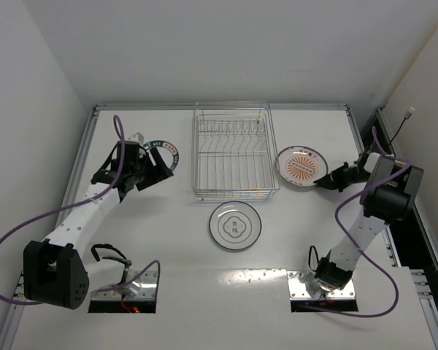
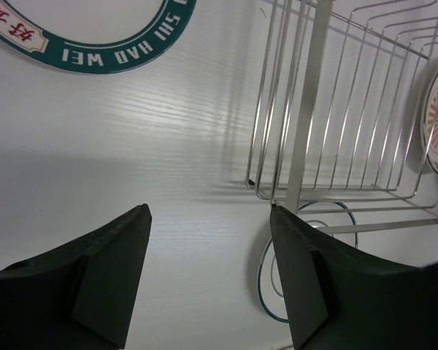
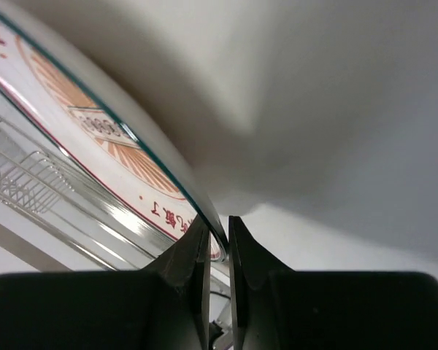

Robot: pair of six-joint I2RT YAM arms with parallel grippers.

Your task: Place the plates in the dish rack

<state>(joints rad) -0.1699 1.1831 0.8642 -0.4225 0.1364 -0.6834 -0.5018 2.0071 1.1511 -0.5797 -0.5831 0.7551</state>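
So the right arm's fingers (image 3: 252, 266) are clamping shut on the rim of the orange sunburst plate (image 1: 301, 165), with just that thin edge squeezed between them. That's making sense to me, since a flat plate isn't really offering anything else to grab. The plate is sitting just beside the right side of the dish rack (image 1: 233, 149), toward the right edge of the counter (image 1: 175, 248). I can't tell if it's touching the rack or coming off the surface yet. The rack is sitting at the middle of the far edge with nothing in it. Its prongs are standing in a row, so I'm guessing the plate is going to need tipping upright to drop between them. Meanwhile the left arm's fingers (image 2: 109, 270) are hanging wide open and gripping nothing. They're hovering over bare counter between the lettered-rim plate (image 2: 95, 58) and the rack's left side, probably lining up for that plate. The ringed plate (image 1: 235, 225) is lying flat just in front of the rack's near side, mid-counter, with nothing touching it.
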